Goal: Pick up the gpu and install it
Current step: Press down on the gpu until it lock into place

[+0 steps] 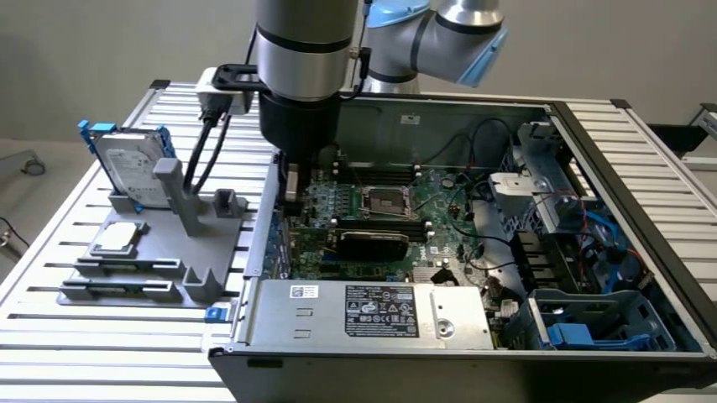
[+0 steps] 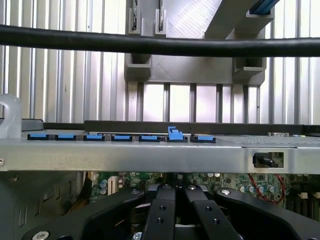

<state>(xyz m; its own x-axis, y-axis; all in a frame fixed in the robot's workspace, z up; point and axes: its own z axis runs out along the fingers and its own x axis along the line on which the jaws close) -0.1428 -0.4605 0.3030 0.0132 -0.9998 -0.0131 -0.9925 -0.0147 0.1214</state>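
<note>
Slatted table [image 1: 67,336] holds open computer case [image 1: 627,210] (fingers [image 2: 161,212] pressed together over motherboard [image 1: 448,210]).

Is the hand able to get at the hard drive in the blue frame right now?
Probably not directly: the hand sits low inside the computer case, whose side wall stands between it and the hard drive outside.

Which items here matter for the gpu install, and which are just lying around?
In the job:
- end effector, lowered inside the computer case
- graphics card, probably the black-cooler card on the motherboard

Lying about:
- hard drive in its blue frame
- processor chip
- grey holder carrying both, on the slatted table
</note>
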